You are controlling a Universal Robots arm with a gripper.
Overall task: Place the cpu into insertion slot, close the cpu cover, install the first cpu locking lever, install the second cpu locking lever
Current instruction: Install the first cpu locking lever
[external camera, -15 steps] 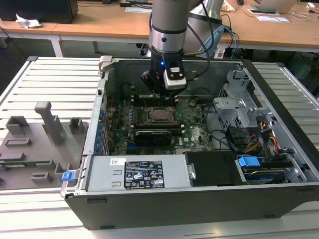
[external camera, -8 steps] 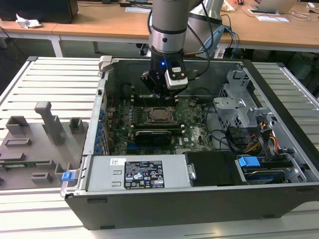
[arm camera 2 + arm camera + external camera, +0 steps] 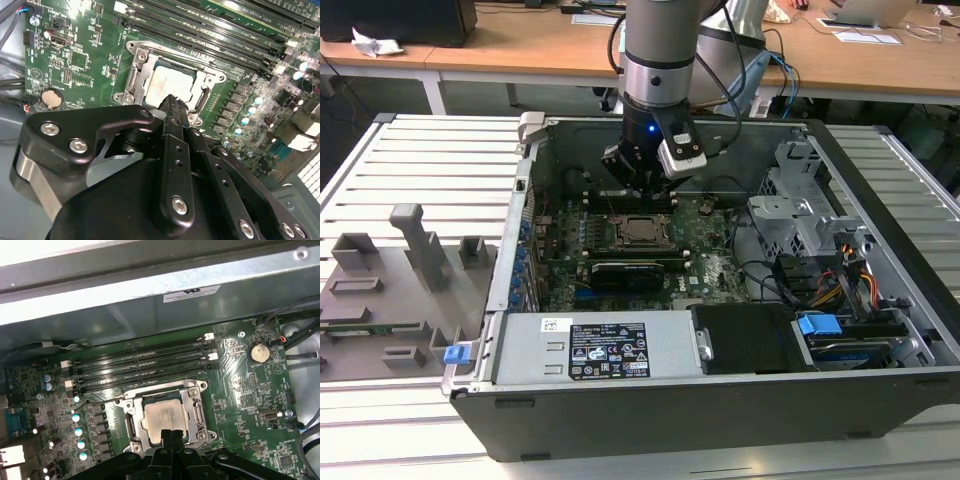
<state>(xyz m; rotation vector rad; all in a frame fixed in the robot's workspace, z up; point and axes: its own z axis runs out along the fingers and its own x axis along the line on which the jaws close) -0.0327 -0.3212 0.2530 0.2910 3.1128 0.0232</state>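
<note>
In both wrist views the black fingers (image 3: 167, 439) (image 3: 172, 120) stand in front of the chip's near edge and hide that edge, along with part of the frame around it. Whether the tips touch the metal cannot be told. The fingers are clenched together, tip against tip, with nothing seen between them. The cpu (image 3: 165, 414) (image 3: 166, 84) lies flat in its socket on the green board (image 3: 240, 390), its dull silvery top facing up. It is square, so it has no long axis, and its edges run in line with the long black memory slots (image 3: 140, 365) just beside it. The cpu cover (image 3: 197, 411) (image 3: 136, 75) lies down around the chip as a metal frame, with the chip showing through its open middle. There are faint marks on the chip's top, too small to make out. In the exterior view the arm (image 3: 658, 60) reaches down into the open computer case (image 3: 720, 410), which lies on a slatted counter (image 3: 420, 150). There the arm's wrist hides the board behind the socket, and the cpu (image 3: 642, 230) sits just below the fingers (image 3: 642, 180). A white sticker (image 3: 191, 292) on the case wall and a printed label (image 3: 608, 350) on the grey box at the front both carry print too small to read.
</note>
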